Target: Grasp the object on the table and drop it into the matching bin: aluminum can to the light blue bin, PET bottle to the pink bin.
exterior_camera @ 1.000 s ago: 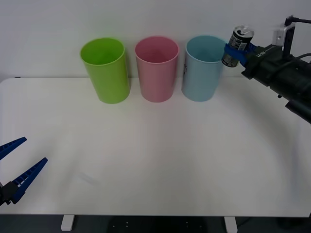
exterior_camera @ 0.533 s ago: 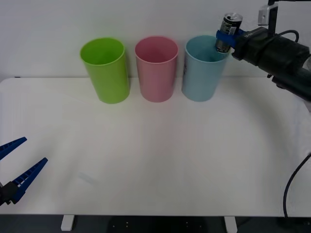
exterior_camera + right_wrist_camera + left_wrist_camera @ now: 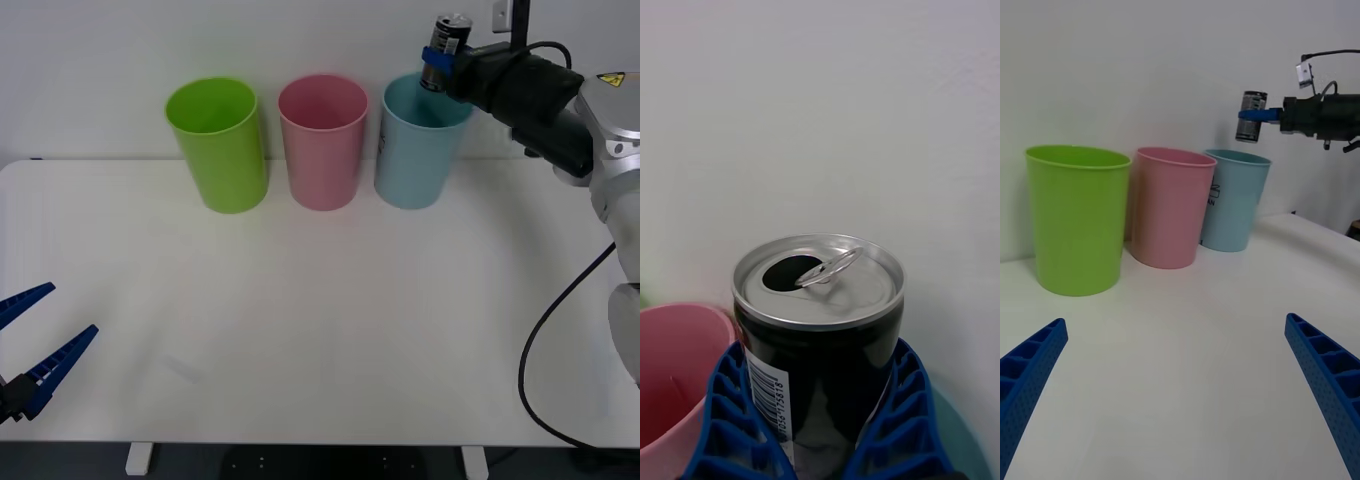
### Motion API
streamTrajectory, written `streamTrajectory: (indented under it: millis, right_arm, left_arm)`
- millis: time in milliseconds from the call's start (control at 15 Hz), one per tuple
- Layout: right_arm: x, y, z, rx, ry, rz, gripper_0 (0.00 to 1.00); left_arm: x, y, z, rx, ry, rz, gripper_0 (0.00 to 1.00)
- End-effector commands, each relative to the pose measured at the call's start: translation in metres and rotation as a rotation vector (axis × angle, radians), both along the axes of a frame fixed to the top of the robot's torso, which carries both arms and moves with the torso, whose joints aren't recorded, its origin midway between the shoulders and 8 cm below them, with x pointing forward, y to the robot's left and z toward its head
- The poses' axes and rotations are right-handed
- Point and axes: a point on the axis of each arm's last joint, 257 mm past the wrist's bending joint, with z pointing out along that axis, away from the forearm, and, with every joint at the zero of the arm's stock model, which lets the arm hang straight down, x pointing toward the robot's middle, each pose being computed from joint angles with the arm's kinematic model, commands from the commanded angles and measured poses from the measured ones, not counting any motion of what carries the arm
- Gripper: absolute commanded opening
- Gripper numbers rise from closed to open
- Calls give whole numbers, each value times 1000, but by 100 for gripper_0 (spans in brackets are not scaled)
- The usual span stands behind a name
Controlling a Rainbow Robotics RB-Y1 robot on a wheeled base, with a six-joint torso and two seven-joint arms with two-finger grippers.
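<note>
While held upright in the right gripper (image 3: 437,57), with blue ribbed fingers (image 3: 730,420) pinching the dark side from both flanks, sits raised at the far right of the scene: the aluminum can (image 3: 446,42). Hangs over the light blue bin (image 3: 421,140), clear above the rim and not yet inside; long axis vertical, pull-tab end up. From the left wrist view, looks to sit over the bin's opening, near its middle, so probably wants no further shift before release. Pink bin (image 3: 323,141) just left of the blue one, lime green bin (image 3: 218,144) further left, all three along the far edge of the white table (image 3: 320,330).

Small silver-grey can: shiny top already opened, tab lifted, black printed wall with a white barcode panel.

Left gripper (image 3: 35,350) parked at the near left corner, spread wide, holding nothing, well apart from everything.
</note>
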Motion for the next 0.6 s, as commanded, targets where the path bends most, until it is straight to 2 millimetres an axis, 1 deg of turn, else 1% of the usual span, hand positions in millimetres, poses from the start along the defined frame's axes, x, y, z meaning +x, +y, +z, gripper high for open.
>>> streamTrajectory:
  millis: [67, 267, 333, 400, 467, 533, 600]
  right_arm:
    - [1, 2, -1, -10, -7, -8, 0]
    - [1, 3, -1, -18, -11, -7, 0]
    - [1, 2, -1, -18, -12, -8, 4]
    - [1, 3, -1, -18, -14, -6, 41]
    - [1, 2, 1, -18, -18, -8, 96]
    - [1, 1, 1, -24, -21, -9, 100]
    - [1, 2, 2, -33, -27, -9, 100]
  left_arm:
    - [0, 0, 0, 0, 0, 0, 100]
    - [0, 0, 0, 0, 0, 0, 100]
    - [0, 0, 0, 0, 0, 0, 100]
    - [0, 0, 0, 0, 0, 0, 100]
    - [0, 0, 0, 0, 0, 0, 100]
    - [0, 0, 0, 0, 0, 0, 100]
    - [0, 0, 0, 0, 0, 0, 100]
